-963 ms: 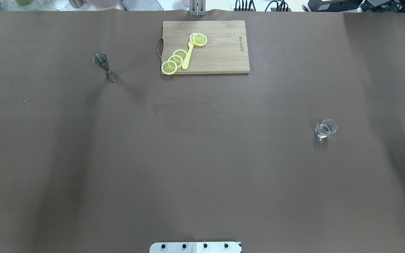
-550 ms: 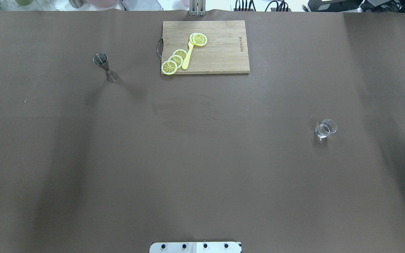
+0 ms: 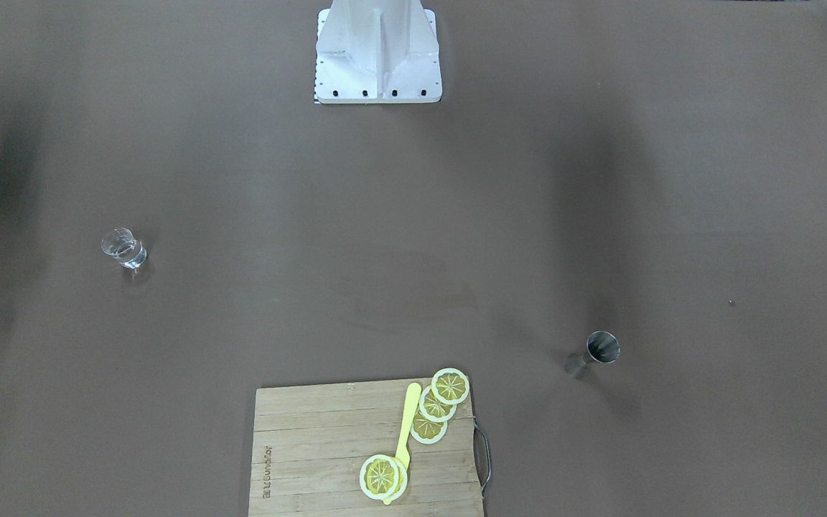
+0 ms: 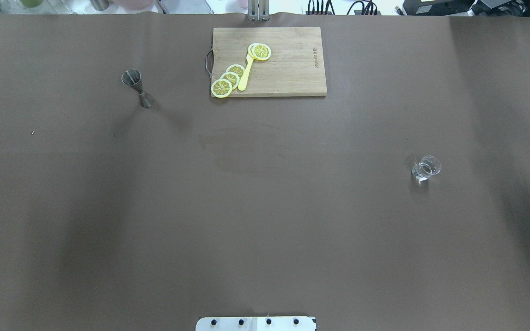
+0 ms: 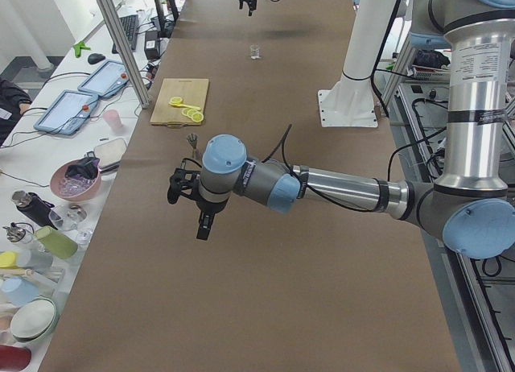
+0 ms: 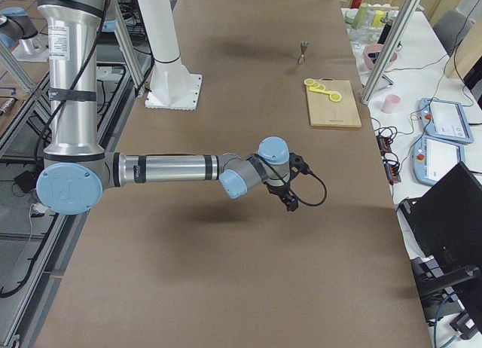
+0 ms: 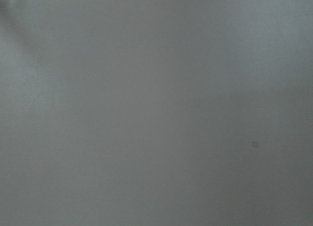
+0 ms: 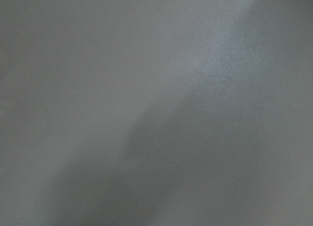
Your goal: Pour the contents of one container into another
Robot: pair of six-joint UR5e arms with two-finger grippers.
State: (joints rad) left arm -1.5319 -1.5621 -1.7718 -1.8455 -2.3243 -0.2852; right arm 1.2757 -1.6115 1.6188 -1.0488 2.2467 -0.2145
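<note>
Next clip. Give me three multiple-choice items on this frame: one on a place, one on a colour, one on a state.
1. The lemon slices lie: A on the board; B in a bowl; C on a plate.
2. The jigger is: A yellow; B silver; C red.
3. The glass is: A tipped over; B upside down; C upright.
Key: 1 A, they rest on the wood; 2 B, bare metal shows; 3 C, its open rim faces up.
</note>
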